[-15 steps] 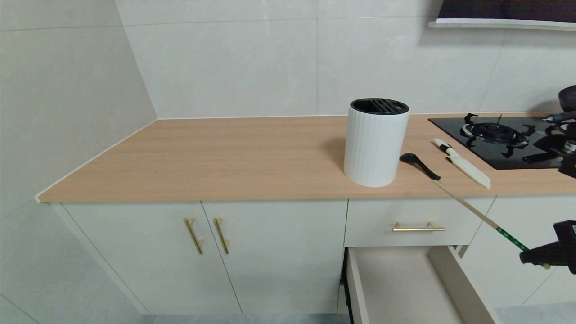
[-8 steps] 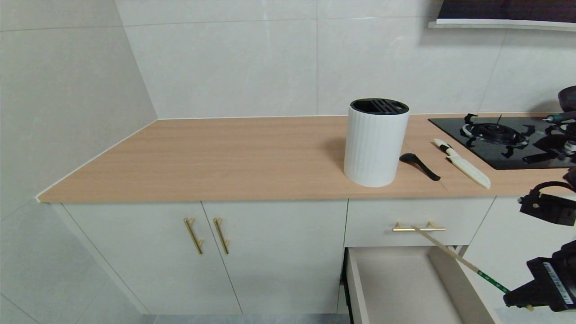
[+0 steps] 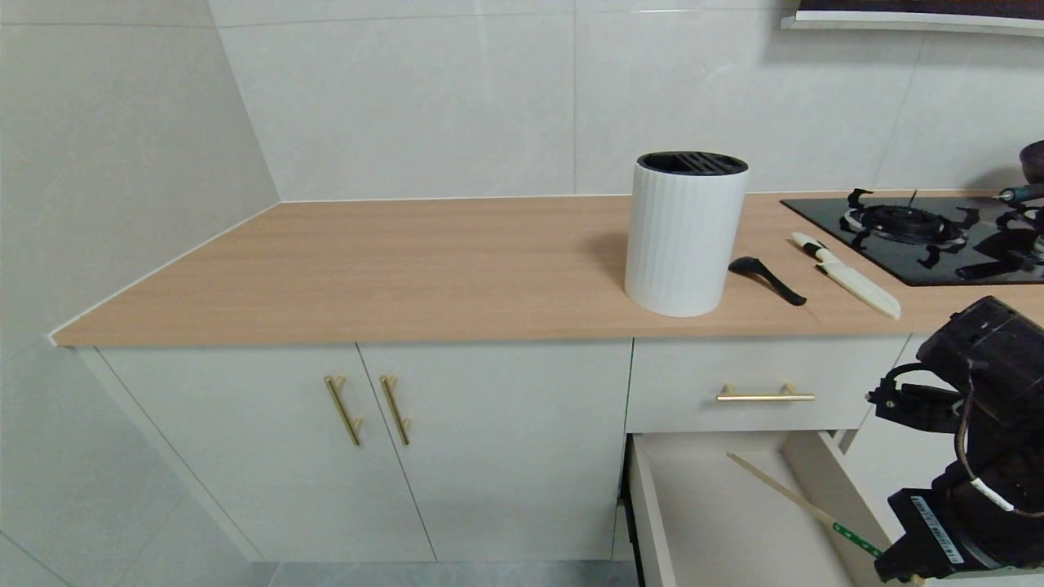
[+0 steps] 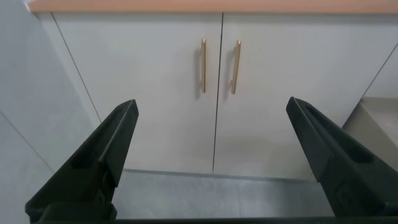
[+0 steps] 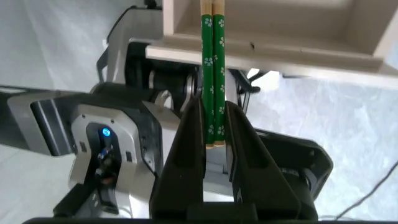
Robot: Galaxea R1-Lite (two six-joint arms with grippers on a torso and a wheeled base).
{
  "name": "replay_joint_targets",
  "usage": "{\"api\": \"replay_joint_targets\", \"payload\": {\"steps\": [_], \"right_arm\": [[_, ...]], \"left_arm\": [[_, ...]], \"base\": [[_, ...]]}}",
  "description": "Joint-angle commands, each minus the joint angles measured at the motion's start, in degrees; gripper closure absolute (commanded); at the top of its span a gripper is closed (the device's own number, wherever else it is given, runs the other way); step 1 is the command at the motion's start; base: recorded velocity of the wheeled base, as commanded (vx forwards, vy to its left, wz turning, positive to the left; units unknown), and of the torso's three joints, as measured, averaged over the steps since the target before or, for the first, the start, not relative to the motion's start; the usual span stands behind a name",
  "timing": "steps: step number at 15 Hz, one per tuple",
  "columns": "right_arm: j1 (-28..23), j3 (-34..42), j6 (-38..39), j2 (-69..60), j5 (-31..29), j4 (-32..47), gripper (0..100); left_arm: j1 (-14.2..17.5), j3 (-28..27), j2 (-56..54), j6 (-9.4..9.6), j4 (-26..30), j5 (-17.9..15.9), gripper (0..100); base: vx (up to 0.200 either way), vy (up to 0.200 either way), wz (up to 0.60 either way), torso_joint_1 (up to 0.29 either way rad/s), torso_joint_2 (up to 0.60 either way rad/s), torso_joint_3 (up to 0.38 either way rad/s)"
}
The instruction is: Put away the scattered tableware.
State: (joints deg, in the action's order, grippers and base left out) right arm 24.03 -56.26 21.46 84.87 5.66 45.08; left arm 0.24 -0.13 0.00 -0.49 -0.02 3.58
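Head view is showing the worktop [image 3: 408, 277] above an open drawer [image 3: 648, 522], likely pulled out to receive cutlery. A white holder [image 3: 685, 236] is standing on top, with a knife [image 3: 848, 277] and a black spoon [image 3: 767, 279] lying beside it. The right gripper [image 3: 885, 561] is angling chopsticks [image 3: 783, 490] over the drawer, its jaws clamping their green ends. The left gripper [image 4: 211, 155] is hanging with its jaws spread, holding nothing.

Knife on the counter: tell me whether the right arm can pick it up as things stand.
Probably not yet. The right gripper is shut on the chopsticks, down at the open drawer below the counter. The knife itself lies in the open, with nothing on or against it.
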Motion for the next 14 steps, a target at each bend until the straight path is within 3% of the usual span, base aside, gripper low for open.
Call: {"api": "replay_joint_targets", "payload": {"steps": [1, 8, 11, 14], "right_arm": [[0.1, 0.3, 0.0, 0.9, -0.1, -0.9, 100], [0.1, 1.5, 0.0, 1.0, -1.3, -4.3, 100], [0.1, -1.2, -0.5, 5.5, -2.0, -9.5, 100], [0.1, -5.6, -0.5, 9.7, -4.6, -9.5, 100]], "left_arm": [[0.0, 0.0, 0.0, -0.04, -0.1, 0.0, 0], [0.0, 0.0, 0.0, -0.04, -0.1, 0.0, 0], [0.0, 0.0, 0.0, -0.04, -0.1, 0.0, 0], [0.0, 0.0, 0.0, -0.04, -0.1, 0.0, 0]], "base": [[0.0, 0.0, 0.0, -0.163, 0.47, 0.305], [0.0, 0.0, 0.0, -0.143, 0.47, 0.321], [0.0, 0.0, 0.0, -0.097, 0.45, 0.351], [0.0, 0.0, 0.0, -0.051, 0.44, 0.385]]}}
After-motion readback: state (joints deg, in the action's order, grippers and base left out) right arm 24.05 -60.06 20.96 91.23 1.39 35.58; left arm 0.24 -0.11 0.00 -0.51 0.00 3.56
